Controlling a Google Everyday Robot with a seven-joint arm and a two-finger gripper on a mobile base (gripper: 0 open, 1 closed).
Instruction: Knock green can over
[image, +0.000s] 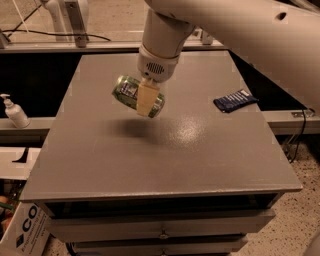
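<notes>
Camera view: the robot's gripper (146, 102) is clamped across the middle of the green can (128, 89), holding it tipped almost onto its side above the grey table (200, 155). The can hangs over the table's centre-left, and the dark shadow under it suggests it is clear of the surface. One tan finger (147, 98) crosses the front of the can's body; the other is hidden behind it. A blue packet (235, 100) lies well apart near the right edge, and a pump bottle (14, 111) stands on a lower ledge to the left, off the table.

The can looks like thin aluminium: light, rigid enough for a firm pinch yet easily dented, with a glossy wall that could slip or roll. Whether it is full cannot be told. The best hold appears to be the one shown, across the cylinder's mid-body, not at the rims. With the can already tilted, the task seems close to done, provided it settles on its side without rolling off
</notes>
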